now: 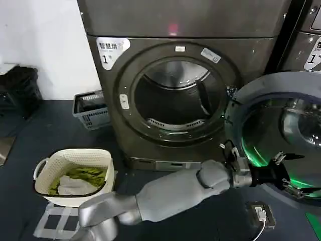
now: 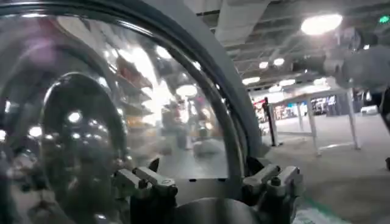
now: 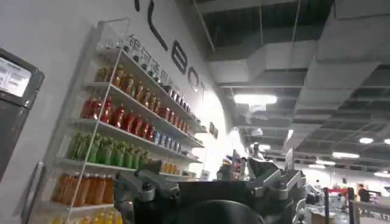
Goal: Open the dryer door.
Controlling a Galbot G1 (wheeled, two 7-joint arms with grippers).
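1. Dryer (image 1: 125, 135): big dark grey-bronze front-loader, white "1" sticker upper left, small red light on the top panel. Drum opening fully exposed, drum looks empty.
2. Dryer door (image 1: 273, 135): swung wide to the machine's right side, hinge near the right rim of the opening. Chrome ring + tinted glass face forward/outward, green reflection in the lower glass. Judgement: task essentially done, door well past halfway.
3. Left gripper (image 1: 285, 173): arm crosses low in front of the machine to reach the door's lower part. Reaches across prob. because the door swings away to the far side and the arm has to stay with it. Left wrist view: fingers (image 2: 149, 182) spread apart, glass and rim just beyond them, nothing clamped between. Reads as released, resting at/near the door, not gripping; contact itself unclear.
4. Right gripper (image 3: 210, 195): parked, aimed up at a shelf of bottled drinks and ceiling; fingers apart, holding nothing.
5. Floor: cream laundry basket (image 1: 72, 175) w/ green and white cloth left of the arm, grey crate (image 1: 90, 109) beside the dryer. Both well clear of the door's swing.
6. Second machine (image 1: 306, 40) behind the open door, partly seen.
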